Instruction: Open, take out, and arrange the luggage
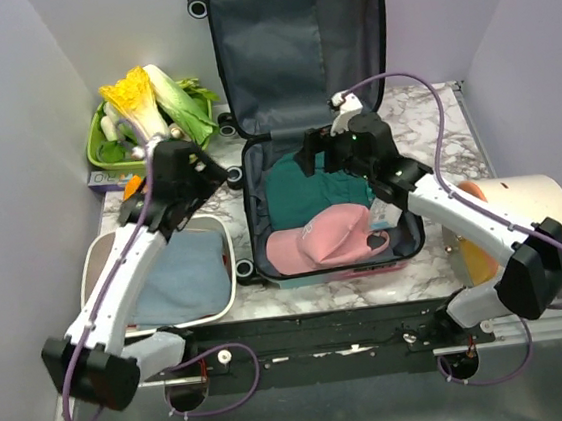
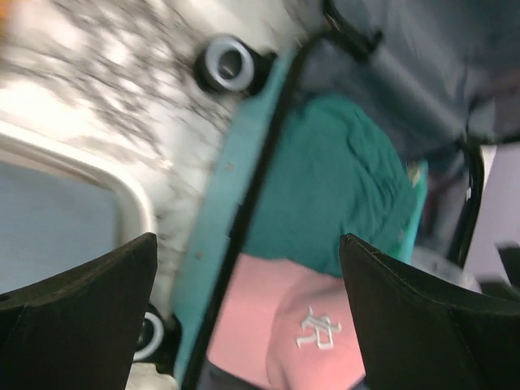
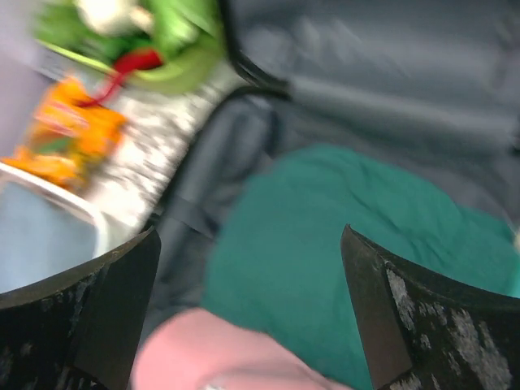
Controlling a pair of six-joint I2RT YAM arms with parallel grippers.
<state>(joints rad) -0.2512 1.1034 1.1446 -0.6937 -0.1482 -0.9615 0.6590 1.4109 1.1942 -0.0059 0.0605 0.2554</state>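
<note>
Luggage [image 1: 294,48] lies open at table centre, lid to the far side; unloading step in hand. Left gripper [image 2: 248,244] and right gripper [image 3: 249,236] both spread, empty. Next: right gripper, apparently above the green garment [image 1: 308,182], must descend and pinch it.

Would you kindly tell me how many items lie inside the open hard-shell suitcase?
3 visible: a folded teal-green fabric garment at the far end, beneath the right gripper, a pink baseball cap nearer the arms, and a pale item to the right of the cap. Others may be hidden underneath.
</note>
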